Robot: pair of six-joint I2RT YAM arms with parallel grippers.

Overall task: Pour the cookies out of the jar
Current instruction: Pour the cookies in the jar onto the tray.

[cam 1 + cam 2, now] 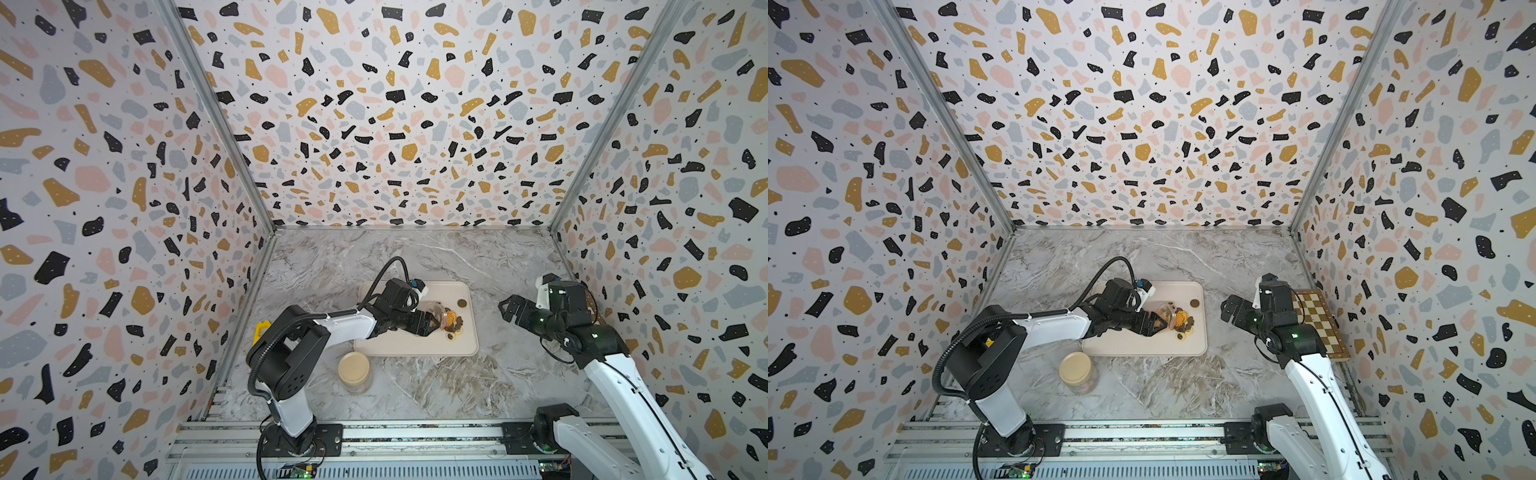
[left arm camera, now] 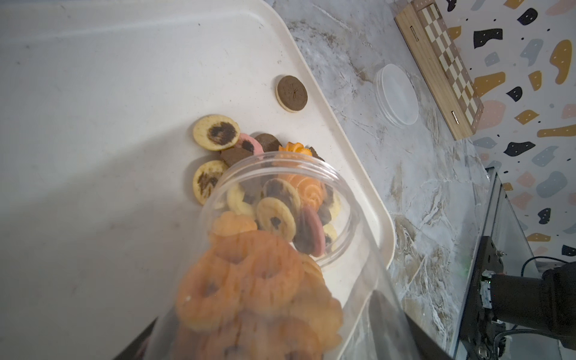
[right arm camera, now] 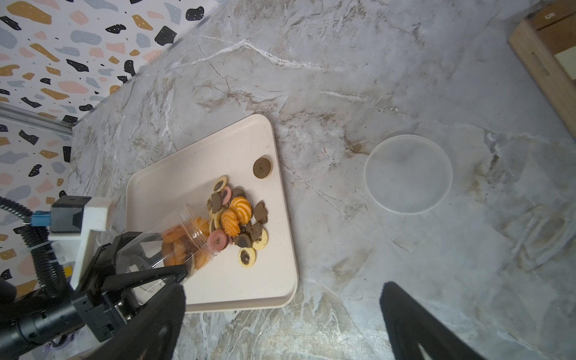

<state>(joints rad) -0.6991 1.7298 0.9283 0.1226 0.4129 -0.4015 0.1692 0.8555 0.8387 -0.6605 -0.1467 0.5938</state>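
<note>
Mid-pour: left end effector (image 1: 432, 326) grips tilted jar (image 3: 187, 218), some cookies (image 3: 240, 212) on tray (image 3: 187, 168); next likely needs steeper tilt to empty.

Bare marble (image 2: 343, 78) right of tray (image 2: 93, 93); obstacles: tilted jar (image 3: 184, 224), flat lid (image 2: 396, 95), chessboard (image 2: 442, 68).

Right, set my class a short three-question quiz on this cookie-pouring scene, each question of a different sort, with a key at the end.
1. True or false: the clear jar tilted in the left hand is empty.
2. Multiple choice: the loose cookies lie on A) a plate, B) the cream tray, C) a bowl.
3. Short answer: what does the right hand hold?

Key: 1 false, cookies show inside it; 2 B; 3 nothing, it is open and off to the side of the tray.
</note>
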